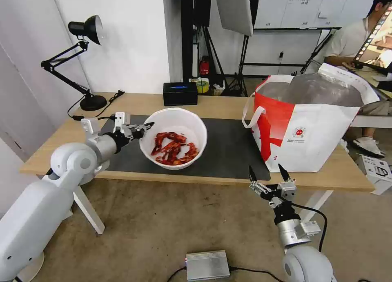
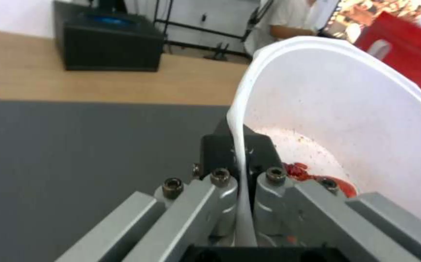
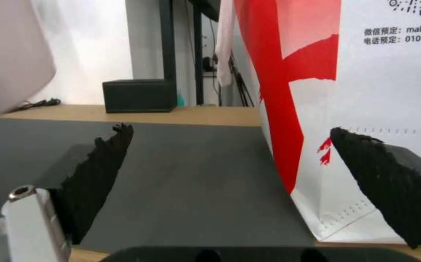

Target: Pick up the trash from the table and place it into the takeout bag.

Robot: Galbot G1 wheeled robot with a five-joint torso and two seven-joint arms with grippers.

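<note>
**Bowl gripped at rim, tilted above worktop**

Your left gripper (image 1: pixel 143 128) has its fingers clamped on the thin rim of the white bowl (image 1: pixel 179 123), over the dark mat (image 1: pixel 228 147). Rim flexes; shells (image 1: pixel 173 148) may spill. Keep it level toward the takeout bag (image 1: pixel 310 139). Right gripper (image 1: pixel 267 176) idles, fingers apart

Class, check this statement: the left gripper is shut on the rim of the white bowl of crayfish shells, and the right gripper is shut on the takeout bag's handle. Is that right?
Not quite. The left gripper is shut on the bowl rim, as the left wrist view shows. The right gripper is open, holding nothing, in front of the takeout bag; the right wrist view shows its fingers spread apart.
</note>
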